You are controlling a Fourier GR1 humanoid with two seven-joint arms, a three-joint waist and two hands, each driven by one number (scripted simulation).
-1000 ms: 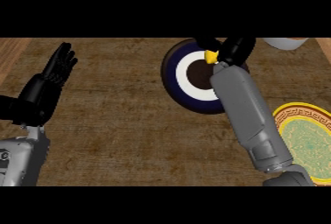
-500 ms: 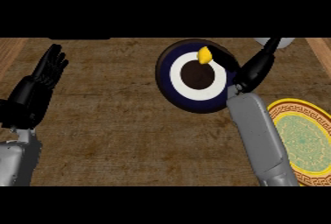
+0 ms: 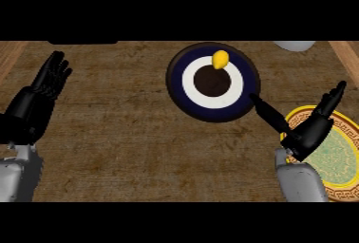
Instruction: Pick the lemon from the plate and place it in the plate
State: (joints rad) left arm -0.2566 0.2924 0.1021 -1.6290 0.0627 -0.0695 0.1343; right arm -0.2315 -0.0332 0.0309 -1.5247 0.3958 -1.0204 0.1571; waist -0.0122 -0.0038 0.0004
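Our right hand [image 3: 308,129] hung spread and holding nothing, fingers straight and thumb splayed toward the far left, over the near right of the table [image 3: 126,142], its palm above the far left rim of the round green plate with the gold patterned border [image 3: 336,161]. A second earlier that hand had been stretched far across the table with its fingertips at the small yellow lemon [image 3: 220,59]; half a second earlier it was already drawing back along the right side of the round dark-blue plate with the white ring and brown centre [image 3: 212,81]. Now it stood well apart from the lemon, nearer to us.

The lemon itself lay on the far part of the dark-blue plate, on the white ring, much where it had been throughout. We judged that our hand had come away without the fruit, so the lemon was not in the green plate and the carry was not made. Reaching the fruit again would mean going out over the plate's right side to its far part.

Our left hand [image 3: 43,90] rested open at the left edge, fingers pointing far, as before. A pale rounded object [image 3: 294,45] showed at the far right edge.
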